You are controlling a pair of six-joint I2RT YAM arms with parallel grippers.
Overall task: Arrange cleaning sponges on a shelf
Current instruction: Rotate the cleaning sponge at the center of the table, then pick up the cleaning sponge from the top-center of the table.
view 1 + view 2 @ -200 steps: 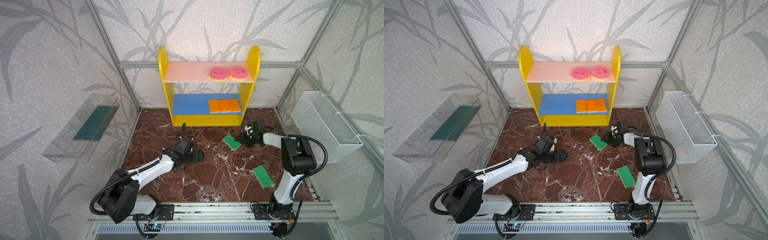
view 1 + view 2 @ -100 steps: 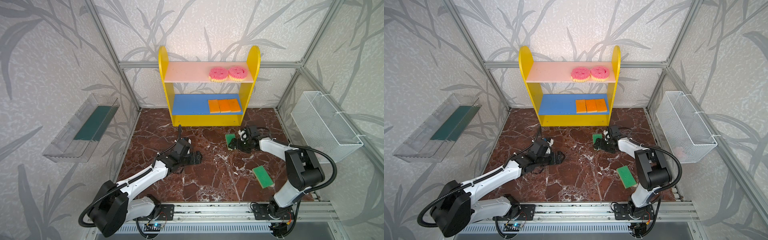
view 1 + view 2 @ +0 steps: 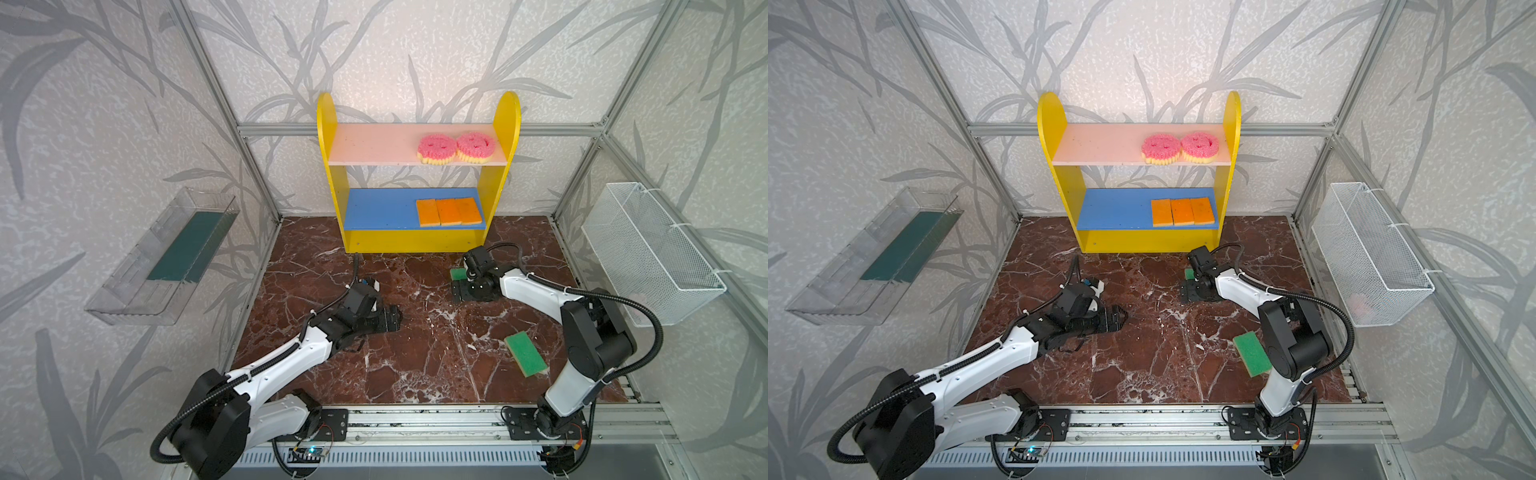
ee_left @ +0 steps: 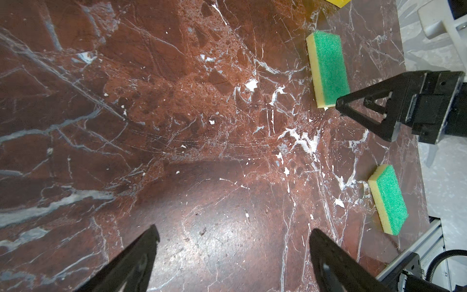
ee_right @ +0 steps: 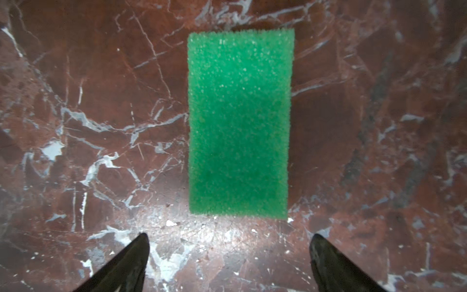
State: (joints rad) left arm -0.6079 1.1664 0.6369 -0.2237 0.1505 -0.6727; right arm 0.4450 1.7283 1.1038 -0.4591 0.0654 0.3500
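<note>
- Since the right gripper (image 5: 228, 242) hangs wide open just short of the green sponge (image 5: 240, 121) on the floor (image 5: 101, 101) before the shelf (image 3: 415, 243), let it straddle the long sides.
- Close softly; foam squashes.
- Left gripper (image 4: 233, 232): open, empty.

Arms (image 3: 286, 361): white shells, blk joints (image 3: 598, 345), ribbed blk cables (image 3: 658, 332), prob. conduit.
</note>
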